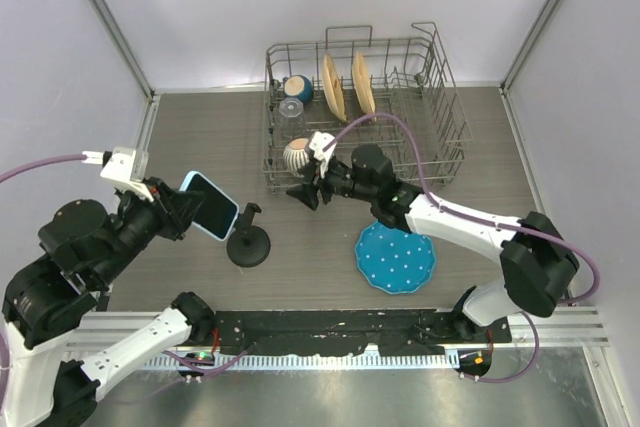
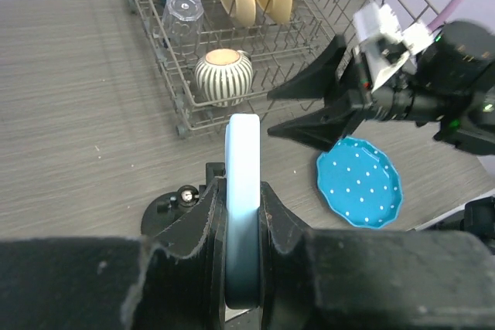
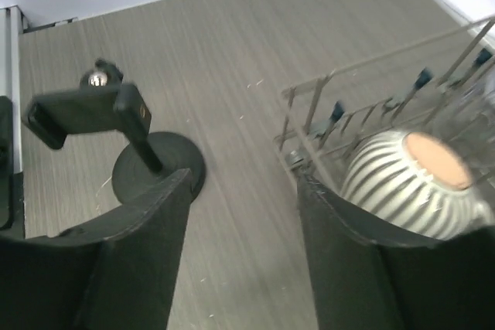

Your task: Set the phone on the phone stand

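Observation:
My left gripper (image 1: pixel 192 205) is shut on the phone (image 1: pixel 209 205), a flat light-blue handset held edge-up above the table, just left of the phone stand (image 1: pixel 249 240). In the left wrist view the phone (image 2: pixel 243 191) stands clamped between my fingers, with the stand's black base (image 2: pixel 174 206) showing behind on the left. My right gripper (image 1: pixel 306 192) is open and empty, in the air in front of the dish rack, right of the stand. The right wrist view shows the stand (image 3: pixel 131 141) with its disc base, post and cradle, beyond my left finger (image 3: pixel 147 245).
A wire dish rack (image 1: pixel 362 117) at the back holds a striped mug (image 1: pixel 297 155), a clear glass (image 1: pixel 290 112), a blue cup (image 1: pixel 297 88) and two tan plates (image 1: pixel 348 86). A blue dotted plate (image 1: pixel 396 258) lies on the table to the right of the stand.

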{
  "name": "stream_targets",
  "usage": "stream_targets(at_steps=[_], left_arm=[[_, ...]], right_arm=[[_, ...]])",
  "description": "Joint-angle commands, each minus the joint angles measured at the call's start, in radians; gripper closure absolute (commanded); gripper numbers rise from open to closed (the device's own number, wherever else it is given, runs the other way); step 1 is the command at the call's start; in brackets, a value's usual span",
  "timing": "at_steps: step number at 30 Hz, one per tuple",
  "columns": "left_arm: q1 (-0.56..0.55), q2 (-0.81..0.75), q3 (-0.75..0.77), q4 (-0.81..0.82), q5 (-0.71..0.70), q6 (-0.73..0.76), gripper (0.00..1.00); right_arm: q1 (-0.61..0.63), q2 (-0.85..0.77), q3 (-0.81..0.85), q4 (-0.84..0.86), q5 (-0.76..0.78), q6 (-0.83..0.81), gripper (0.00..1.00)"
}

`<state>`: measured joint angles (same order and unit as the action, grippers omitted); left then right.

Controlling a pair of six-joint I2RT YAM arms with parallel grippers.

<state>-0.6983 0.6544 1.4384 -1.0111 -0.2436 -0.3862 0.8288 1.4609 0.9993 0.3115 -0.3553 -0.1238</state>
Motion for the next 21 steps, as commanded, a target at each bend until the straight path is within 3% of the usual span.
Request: stream_targets(at_steps=[1,3,11,21], left_arm=[[-0.001,-0.012,0.054,0.014,0.0,-0.008,1.0],[-0.001,0.001,0.065,0.009,0.004,0.003,1.0],[-0.001,-0.025,0.013,0.075,0.001,0.01,1.0],[-0.001,-0.032,0.001,0.089,0.006,0.017,1.0]], right_arm=[[0.046,0.007,-0.094,0.394,-0.018,0.119,0.42],[0.059,0.045,-0.114,0.484,-0.022,0.122,0.47],[0.112,0.142,-0.14,0.635,0.098,0.122,0.5],[0.136,0.211,-0.1,0.615,0.007,0.128,0.53]])
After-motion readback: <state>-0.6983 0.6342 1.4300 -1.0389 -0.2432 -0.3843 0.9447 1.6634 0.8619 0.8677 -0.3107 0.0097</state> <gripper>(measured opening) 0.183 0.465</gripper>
